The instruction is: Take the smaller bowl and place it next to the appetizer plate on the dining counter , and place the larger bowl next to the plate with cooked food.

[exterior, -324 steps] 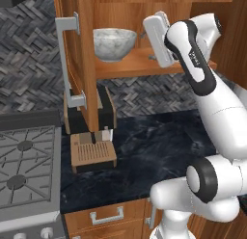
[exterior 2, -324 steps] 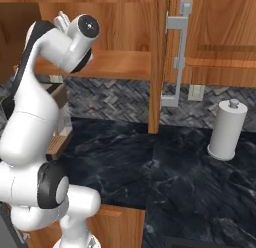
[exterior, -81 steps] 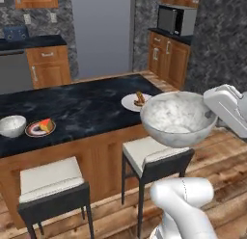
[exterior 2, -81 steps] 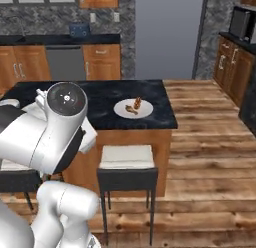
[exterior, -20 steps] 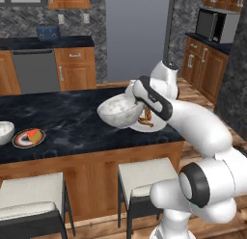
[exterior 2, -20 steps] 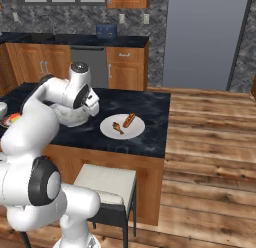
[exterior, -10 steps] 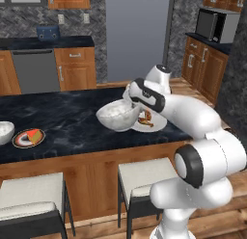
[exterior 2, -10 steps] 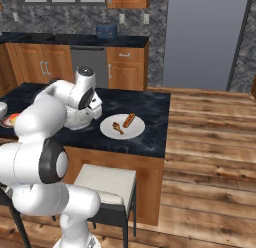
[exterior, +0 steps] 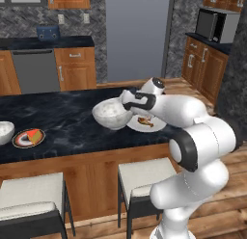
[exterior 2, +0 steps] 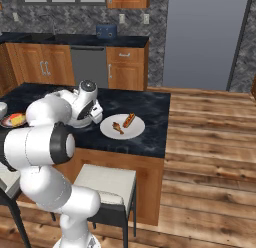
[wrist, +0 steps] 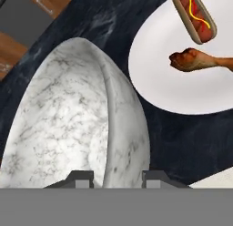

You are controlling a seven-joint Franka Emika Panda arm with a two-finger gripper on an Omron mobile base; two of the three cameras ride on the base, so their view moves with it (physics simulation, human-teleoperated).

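Observation:
The larger bowl (exterior: 111, 114), wide, deep and marbled grey-white, sits low over the dining counter (exterior: 67, 117), just left of the plate with cooked food (exterior: 148, 124). My gripper (exterior: 127, 105) is shut on the larger bowl's right rim; in the hand view the rim (wrist: 109, 129) runs between the fingertips (wrist: 81, 177). The white plate (wrist: 173, 79) carries a hot dog (wrist: 195, 16) and a drumstick (wrist: 193, 60). Far left stand the smaller bowl (exterior: 4, 132) and the appetizer plate (exterior: 28, 137) with its orange wedge. My arm hides most of the larger bowl (exterior 2: 79, 123) in the right base view.
Two padded stools (exterior: 140, 178) stand under the counter's near edge. Behind the island run wooden cabinets with a dishwasher (exterior: 36, 72) and a tall grey door (exterior: 137, 35). A microwave (exterior: 217, 25) sits on the right-hand counter. Wooden floor lies right of the island (exterior 2: 210, 157).
The arm has carried the larger bowl slightly down and to the left, so it now sits lower beside the white plate. The gripper has stayed on the rim.

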